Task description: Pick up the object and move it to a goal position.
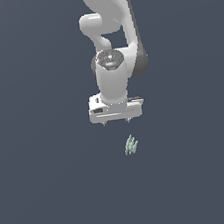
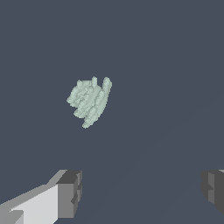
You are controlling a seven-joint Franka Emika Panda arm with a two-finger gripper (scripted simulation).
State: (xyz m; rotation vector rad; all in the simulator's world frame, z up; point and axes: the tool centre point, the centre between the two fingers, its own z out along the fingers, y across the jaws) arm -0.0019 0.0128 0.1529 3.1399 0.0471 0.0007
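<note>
Grey-green spiky, bumpy object (image 1: 131, 145) below wide-spread white gripper (image 1: 116, 122).

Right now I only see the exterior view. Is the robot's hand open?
Observer: Yes. In the wrist view the gripper is open, its two fingers far apart with nothing between them.
Operator: Is the spiky thing inside it?
Observer: No. The object sits clear of both fingers, not touching either.
Operator: What does it look like close up?
Observer: A pale grey-green bumpy cluster, with several ridged prongs pointing the same way.
Operator: Would it fit in the gripper?
Observer: Probably; it looks narrower than the gap between the fingers.
</note>
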